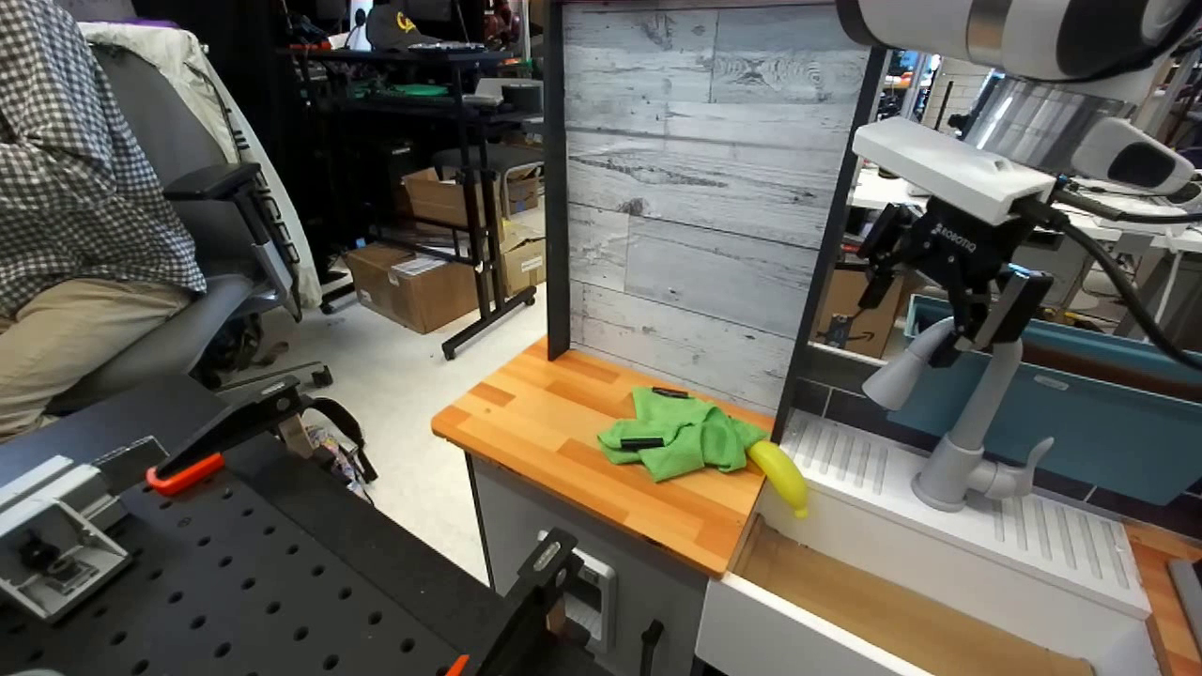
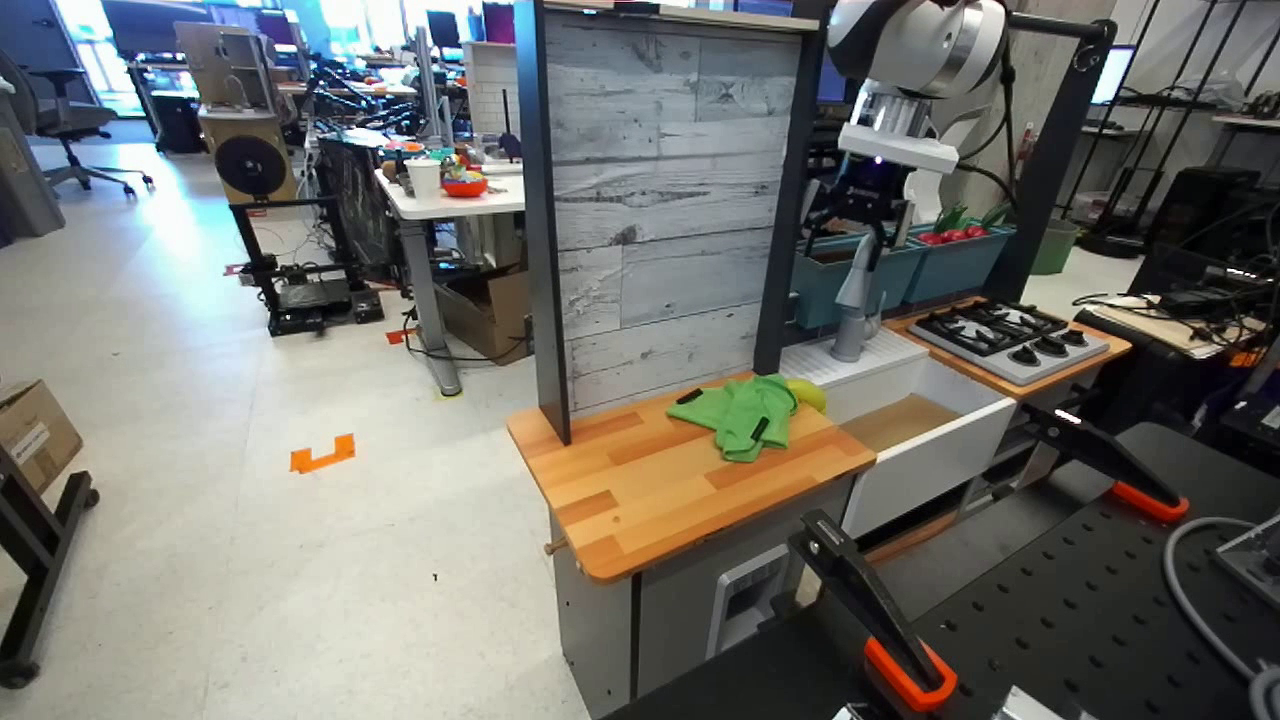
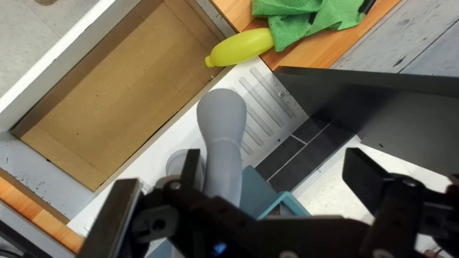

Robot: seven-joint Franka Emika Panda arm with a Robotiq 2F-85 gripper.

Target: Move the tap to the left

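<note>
Over the sink ledge [image 1: 1019, 535], where the tap [image 1: 983, 404] stands, the gripper [image 3: 271, 159] hangs close by the spout [image 3: 223, 143], jaws spread wide, likely there to push it left without clutching

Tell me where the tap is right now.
In both exterior views, the tap stands on the white ribbed ledge, right of the green cloth, with the teal box behind it.
</note>
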